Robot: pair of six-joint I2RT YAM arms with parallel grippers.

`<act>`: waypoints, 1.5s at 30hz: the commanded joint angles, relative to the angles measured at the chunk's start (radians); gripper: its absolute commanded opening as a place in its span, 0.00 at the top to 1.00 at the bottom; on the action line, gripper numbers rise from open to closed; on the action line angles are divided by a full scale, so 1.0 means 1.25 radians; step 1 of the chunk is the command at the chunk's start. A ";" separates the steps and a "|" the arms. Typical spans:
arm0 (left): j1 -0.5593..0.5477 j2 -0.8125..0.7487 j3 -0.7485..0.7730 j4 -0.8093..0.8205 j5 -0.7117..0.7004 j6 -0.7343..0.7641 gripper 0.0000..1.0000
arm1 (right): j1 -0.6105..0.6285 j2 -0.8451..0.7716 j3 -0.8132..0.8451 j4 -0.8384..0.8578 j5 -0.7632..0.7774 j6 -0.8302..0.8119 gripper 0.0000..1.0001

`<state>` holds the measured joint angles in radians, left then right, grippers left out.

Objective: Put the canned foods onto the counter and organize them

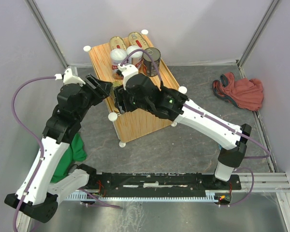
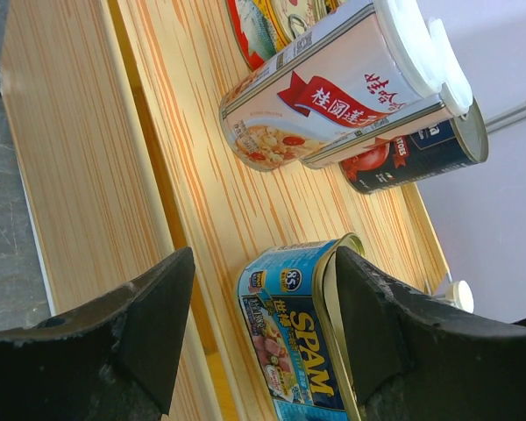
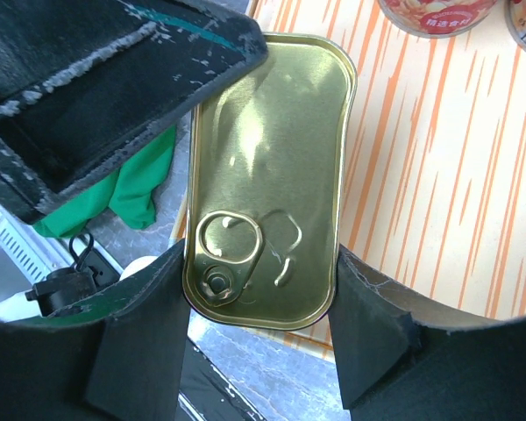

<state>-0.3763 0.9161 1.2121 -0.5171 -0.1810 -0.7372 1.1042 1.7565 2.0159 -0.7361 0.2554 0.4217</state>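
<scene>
Counter (image 1: 135,121): large box, light wood grain streaked orange, with white round knobs at the corners; stands on a grey mottled table (image 1: 193,145).
Rectangular gold-lidded tin with blue sides (image 3: 267,175): smooth brassy lid with rounded corners and a ring pull; side reads "SPAM" in yellow letters; at the counter's near-left edge. Cannot tell whether resting or slightly raised.
Right gripper (image 3: 259,254): black fingers clamped against both long sides of the rectangular gold-lidded tin with blue sides, at its ring-pull end.
Left gripper (image 2: 265,263): jaws spread wide, just beside the same tin; one finger near its lid, the other well apart.
Tall white-lidded cans (image 2: 324,96): two, plastic caps; pale label with a red ribbon and Chinese characters; at the far end of the counter.
Dark round can (image 2: 412,153): navy label with a tomato picture, just beside the tall cans.
Oval gold tins with red labels (image 1: 126,40): two, side by side at the far edge.
Green cloth (image 1: 77,147): crumpled, on the table under the left arm.
Red cloth (image 1: 239,92): crumpled, far right, well apart from the counter.
</scene>
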 commanded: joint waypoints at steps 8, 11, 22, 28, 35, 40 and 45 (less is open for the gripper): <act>0.004 -0.025 0.043 0.042 -0.037 0.038 0.28 | 0.001 0.035 0.081 -0.062 0.056 0.017 0.82; 0.005 -0.039 0.037 0.040 -0.040 0.034 0.28 | 0.000 0.050 0.107 -0.085 0.067 0.031 0.83; 0.005 -0.071 0.036 0.021 -0.036 0.035 0.28 | 0.001 0.099 0.171 -0.147 0.085 0.080 0.78; 0.005 -0.078 0.030 0.017 -0.037 0.030 0.28 | 0.000 0.102 0.168 -0.160 0.085 0.095 0.56; 0.004 -0.078 0.024 0.016 -0.038 0.022 0.28 | 0.001 0.103 0.161 -0.168 0.082 0.101 0.34; 0.004 -0.078 0.024 0.016 -0.036 0.020 0.28 | 0.001 0.101 0.160 -0.171 0.082 0.100 0.25; 0.005 -0.076 0.023 0.019 -0.036 0.021 0.28 | 0.001 0.094 0.158 -0.167 0.088 0.097 0.23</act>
<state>-0.3763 0.8284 1.2247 -0.5228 -0.2096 -0.7273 1.1042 1.8828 2.1990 -0.9398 0.3504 0.5407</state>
